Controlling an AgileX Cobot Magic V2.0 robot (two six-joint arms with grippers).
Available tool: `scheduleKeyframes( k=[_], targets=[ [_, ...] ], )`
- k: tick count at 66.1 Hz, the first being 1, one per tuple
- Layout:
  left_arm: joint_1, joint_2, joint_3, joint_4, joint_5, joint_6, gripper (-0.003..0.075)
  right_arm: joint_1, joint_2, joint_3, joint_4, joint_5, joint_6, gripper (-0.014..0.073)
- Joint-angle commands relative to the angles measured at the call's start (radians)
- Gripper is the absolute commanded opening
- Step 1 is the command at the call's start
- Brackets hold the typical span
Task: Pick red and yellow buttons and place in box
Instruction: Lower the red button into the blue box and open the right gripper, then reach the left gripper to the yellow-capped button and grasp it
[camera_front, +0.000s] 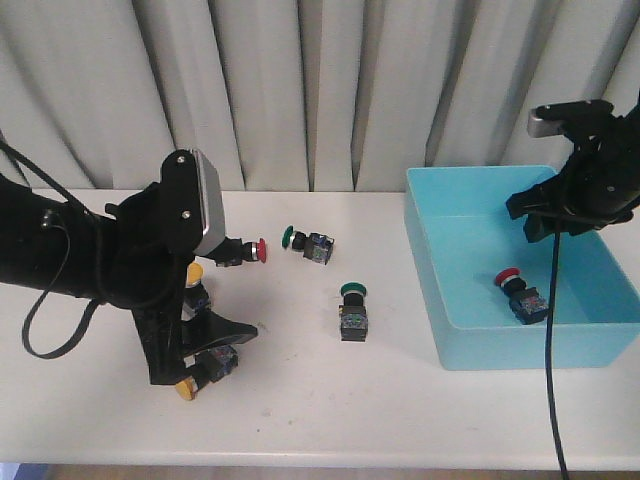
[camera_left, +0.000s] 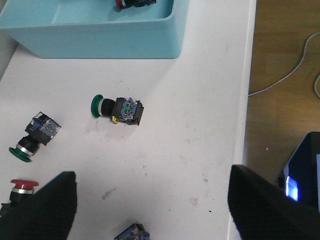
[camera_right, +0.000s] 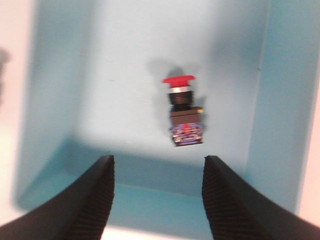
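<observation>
The turquoise box (camera_front: 455, 340) stands on the right of the table, with one red button (camera_front: 519, 292) lying inside. My right gripper (camera_front: 562, 215) hovers over the box, open and empty; its view shows that red button (camera_right: 184, 112) on the box floor (camera_right: 125, 100) beyond the fingers (camera_right: 92, 200). My left gripper (camera_front: 200, 358) is open, low over a yellow button (camera_front: 187, 389) at the front left. Only that button's body (camera_left: 132, 232) shows between the fingers (camera_left: 45, 205). A second yellow button (camera_front: 195, 272) sits behind the arm. A red button (camera_front: 252, 251) lies on the table, also seen in the left wrist view (camera_left: 22, 186).
Two green-capped buttons lie mid-table, one further back (camera_front: 308, 242) and one nearer (camera_front: 352, 312); the left wrist view shows them too (camera_left: 32, 137) (camera_left: 119, 109), with the box wall (camera_left: 100, 37) beyond. The table's front edge is close to the left gripper. A curtain hangs behind.
</observation>
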Motion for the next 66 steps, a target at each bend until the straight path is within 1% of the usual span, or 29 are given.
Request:
scheduleKeyframes(
  k=[1, 6, 11, 14, 18, 19, 26, 28, 31, 36, 40, 47, 52, 58, 66],
  targets=[
    [-0.002, -0.027, -0.031, -0.039, -0.056, -0.040, 0.0587, 0.076, -0.139, 0.045, 0.007, -0.038, 0.019, 0.0402],
    [-0.001, -0.028, -0.031, -0.018, -0.070, -0.101, 0.0587, 0.129, -0.217, 0.138, 0.001, -0.096, 0.049, 0.0402],
    [-0.001, -0.028, -0.031, 0.051, -0.072, -0.222, 0.0587, 0.185, -0.299, 0.234, -0.015, -0.163, 0.084, 0.0402],
    [-0.001, -0.028, -0.031, 0.123, -0.070, -0.311, 0.0587, 0.208, -0.337, 0.290, -0.026, -0.179, 0.099, 0.0402],
    [-0.001, -0.028, -0.031, 0.229, -0.070, -0.487, 0.0587, 0.237, -0.393, 0.349, -0.041, -0.194, 0.116, 0.0402],
    [-0.001, -0.028, -0.031, 0.275, -0.070, -0.558, 0.0587, 0.242, -0.405, 0.370, -0.047, -0.195, 0.117, 0.0402],
    [-0.001, -0.028, -0.031, 0.524, -0.053, -0.922, 0.0587, 0.267, -0.494, 0.466, -0.038, -0.214, 0.131, 0.0402],
    [-0.001, -0.028, -0.031, 0.590, -0.043, -0.985, 0.0587, 0.267, -0.518, 0.490, -0.026, -0.221, 0.133, 0.0402],
    [-0.001, -0.028, -0.031, 0.683, -0.010, -1.115, 0.0587, 0.267, -0.552, 0.525, -0.018, -0.230, 0.135, 0.0402],
    [-0.001, -0.028, -0.031, 0.830, 0.041, -1.264, 0.0587, 0.267, -0.618, 0.587, -0.016, -0.247, 0.135, 0.0402],
    [-0.001, -0.027, -0.026, 0.906, 0.046, -1.323, 0.0587, 0.267, -0.660, 0.625, -0.016, -0.260, 0.135, 0.0402],
    [-0.001, -0.017, -0.013, 0.959, -0.033, -1.396, 0.0587, 0.266, -0.717, 0.669, -0.021, -0.291, 0.126, 0.0402],
    [-0.001, 0.009, -0.022, 0.958, -0.054, -1.394, 0.0587, 0.266, -0.739, 0.679, -0.021, -0.302, 0.112, 0.0402],
    [0.001, 0.065, -0.054, 0.959, -0.043, -1.376, 0.0586, 0.266, -0.748, 0.679, -0.020, -0.306, 0.107, 0.0402],
    [0.012, 0.161, -0.144, 0.956, -0.013, -1.329, 0.0586, 0.266, -0.748, 0.680, -0.020, -0.306, 0.107, 0.0402]
  ],
)
